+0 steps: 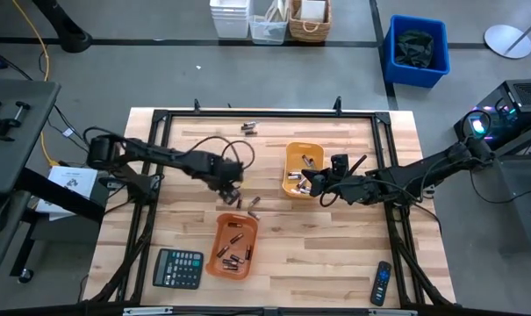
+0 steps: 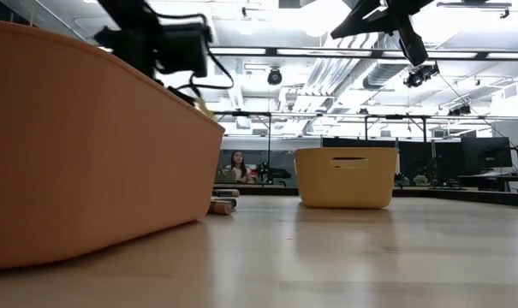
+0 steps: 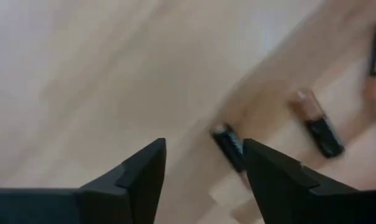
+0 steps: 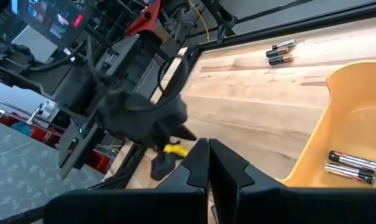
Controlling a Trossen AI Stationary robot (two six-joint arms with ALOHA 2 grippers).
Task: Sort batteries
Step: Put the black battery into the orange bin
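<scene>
Loose batteries [image 1: 246, 202] lie on the wooden table between the two trays; they also show in the low view as batteries [image 2: 223, 204]. My left gripper [image 1: 231, 187] hovers just above them, open. In its wrist view one dark battery [image 3: 229, 147] lies between the fingers of the left gripper [image 3: 203, 165], and another battery [image 3: 318, 124] lies beside it. My right gripper [image 1: 314, 185] is shut high above the yellow tray [image 1: 289, 156]; nothing shows between the fingers of the right gripper [image 4: 207, 163]. Batteries [image 4: 349, 165] lie in the yellow tray [image 4: 362, 81]. The orange tray [image 1: 221, 230] holds several batteries [image 1: 233, 254].
Three more batteries [image 1: 247, 127] lie near the table's far edge. A black calculator [image 1: 177, 269] sits at the near left, and a black remote control [image 1: 381, 283] at the near right. A black frame [image 1: 265, 114] runs round the table. Bare wood lies between the orange tray and the remote.
</scene>
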